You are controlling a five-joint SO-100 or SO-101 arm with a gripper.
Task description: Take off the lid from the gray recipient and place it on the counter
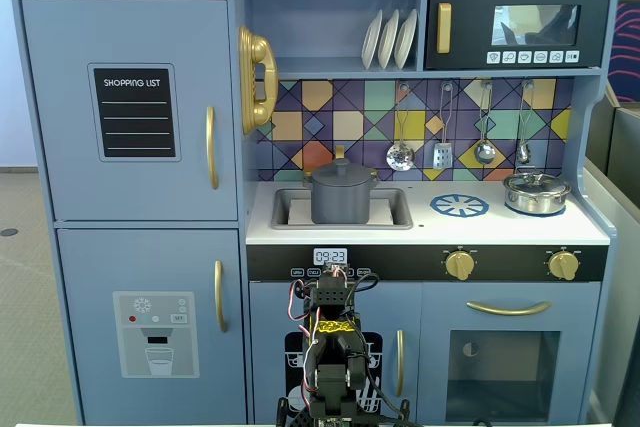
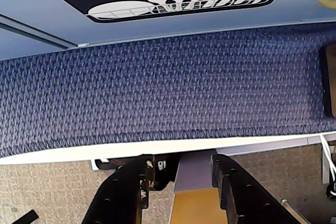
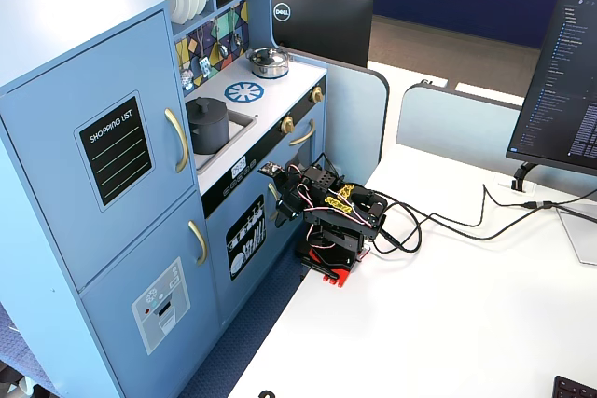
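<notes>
The dark gray recipient (image 1: 342,203) stands in the recessed sink of the toy kitchen, with the lid (image 1: 341,169) closed on top; both fixed views show the recipient (image 3: 208,130) and the lid (image 3: 206,105). Around the sink lies the white counter (image 1: 520,228), with a blue burner ring. My gripper (image 2: 182,163) is far below, folded in front of the lower cabinet doors. In the wrist view it points at the floor gap by the table edge. Its jaws are open and hold nothing. Neither the lid nor the recipient shows in the wrist view.
A shiny silver pot (image 1: 536,193) sits on the counter's right end. Utensils (image 1: 440,152) hang above the burner ring (image 1: 459,206). The arm's base (image 3: 328,263) stands on a white table (image 3: 448,323) by the kitchen front, with cables and a monitor (image 3: 562,81) to the right.
</notes>
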